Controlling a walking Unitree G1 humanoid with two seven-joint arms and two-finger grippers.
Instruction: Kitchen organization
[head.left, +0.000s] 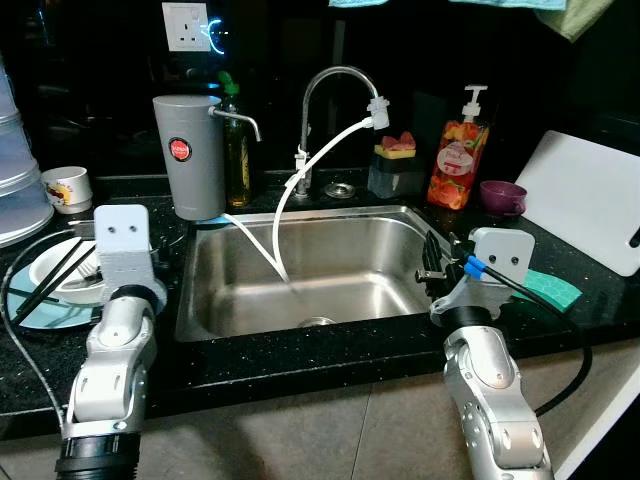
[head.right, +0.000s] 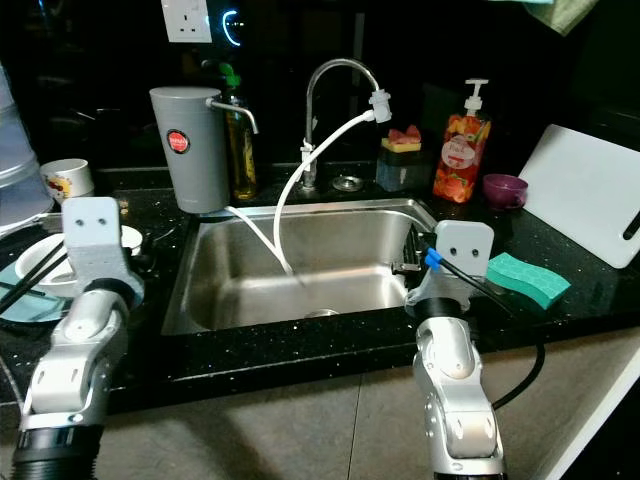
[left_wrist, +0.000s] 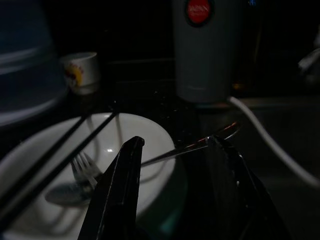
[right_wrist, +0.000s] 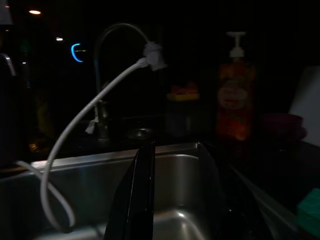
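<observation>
Sitting mid-tabletop (head.left: 330, 355): sink (head.left: 310, 265), tap (head.left: 335, 110) rising behind, hose (head.left: 285, 200) trailing from the spout into the basin. Standing at the back left corner of the sink: water filter jug (head.left: 188, 155), bottle (head.left: 236, 145) just beside on the right. Lying left of the sink: bowl (head.left: 62, 275) holding chopsticks (head.left: 50, 280) and fork (left_wrist: 82, 167), mug (head.left: 68, 187) behind. Standing behind the right corner: soap dispenser (head.left: 460, 150), small bowl (head.left: 502, 197) to its right, cutting board (head.left: 590, 200) leaning farther right, sponge (head.left: 550, 288) lying in front.

A home kitchen: steel sink (head.left: 300, 300), faucet (head.left: 335, 90), soap bottle (head.left: 460, 150)
</observation>
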